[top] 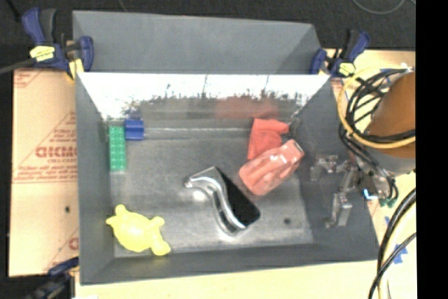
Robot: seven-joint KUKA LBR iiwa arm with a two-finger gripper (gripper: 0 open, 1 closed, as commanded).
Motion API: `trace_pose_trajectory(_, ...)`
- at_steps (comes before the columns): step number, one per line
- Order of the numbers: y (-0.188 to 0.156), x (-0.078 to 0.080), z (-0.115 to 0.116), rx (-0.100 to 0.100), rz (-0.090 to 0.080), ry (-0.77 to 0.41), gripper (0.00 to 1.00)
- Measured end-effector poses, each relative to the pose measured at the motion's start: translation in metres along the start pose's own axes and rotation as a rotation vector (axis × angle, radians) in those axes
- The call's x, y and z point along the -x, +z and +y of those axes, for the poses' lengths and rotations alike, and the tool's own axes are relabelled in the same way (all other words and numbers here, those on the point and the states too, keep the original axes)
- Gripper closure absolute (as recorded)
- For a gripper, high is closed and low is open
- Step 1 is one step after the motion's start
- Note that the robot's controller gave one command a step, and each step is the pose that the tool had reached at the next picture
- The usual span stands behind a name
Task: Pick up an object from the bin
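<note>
Grey bin [161, 150]. Yellow toy [138, 230]. Green brick [117, 148], blue brick [134, 129]. Pink glove [271, 168], red cloth [264, 136]. Silver-and-black handle [224, 201].

Bin floor [168, 161] open centre-left, crowded centre-right.
Pink bundle [271, 167] and chrome-black tool [225, 204] block the middle; green bricks [117, 148], yellow toy [138, 231] line left wall.

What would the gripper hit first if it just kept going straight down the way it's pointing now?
Most likely bare bin metal: the gripper hangs by the bin's right wall, with no object under it. The pink crumpled thing lies off to its left, apart. Depth is unclear.
</note>
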State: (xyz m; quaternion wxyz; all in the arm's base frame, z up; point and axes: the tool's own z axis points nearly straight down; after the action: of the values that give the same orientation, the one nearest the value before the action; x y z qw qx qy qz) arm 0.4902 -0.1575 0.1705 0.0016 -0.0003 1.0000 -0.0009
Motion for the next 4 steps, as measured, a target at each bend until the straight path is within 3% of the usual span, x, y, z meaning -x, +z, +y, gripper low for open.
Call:
trace_pose_trajectory(1,-0.047,0.005,0.01,0.003,0.008,0.066,0.0)
trace_pose_trajectory(2,-0.043,0.041,0.023,-0.004,-0.018,0.063,0.0)
trace_pose_trajectory(3,0.015,0.037,0.03,0.001,0.001,0.043,0.0)
trace_pose_trajectory(4,0.067,0.058,0.049,-0.005,-0.018,0.142,0.0)
